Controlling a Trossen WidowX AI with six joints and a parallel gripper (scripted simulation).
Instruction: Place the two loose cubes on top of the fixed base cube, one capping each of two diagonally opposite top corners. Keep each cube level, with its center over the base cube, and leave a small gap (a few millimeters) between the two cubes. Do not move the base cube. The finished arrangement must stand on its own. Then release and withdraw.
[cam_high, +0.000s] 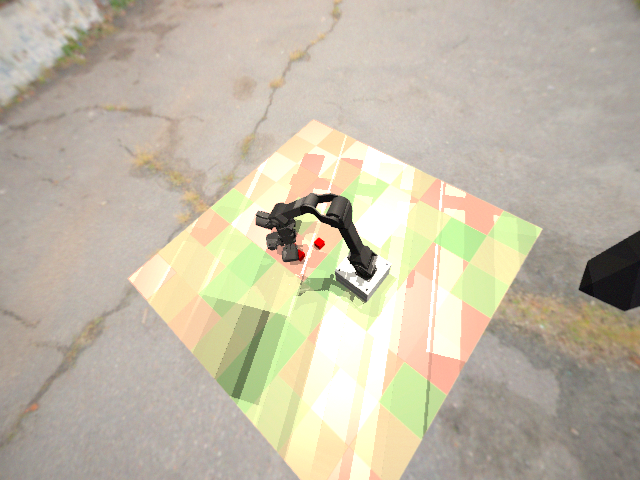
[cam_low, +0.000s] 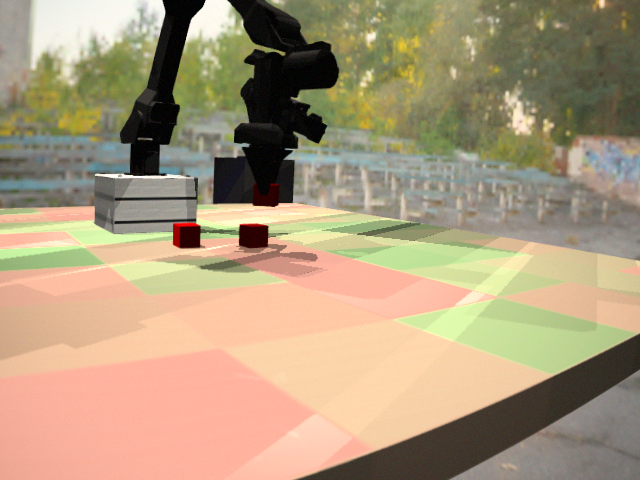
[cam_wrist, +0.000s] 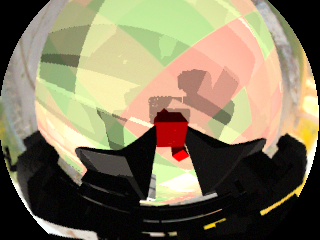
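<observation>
all three cubes (cam_low: 186, 235) visible only exterior

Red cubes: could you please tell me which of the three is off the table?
The red cube clamped in the pincer; the other two cubes, left and right, rest on the table.

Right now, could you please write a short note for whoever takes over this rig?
Gripper: shut on a red cube, held in the air above the table, fingers pointing down.
Two more red cubes rest on the table: one in front of the arm's grey mount, the other beside it, roughly under the gripper. They stand apart.
Done: one cube picked up.
Left: nothing is stacked. Set both loose cubes on the base cube's opposite corners, leave a gap, release, withdraw.
</observation>
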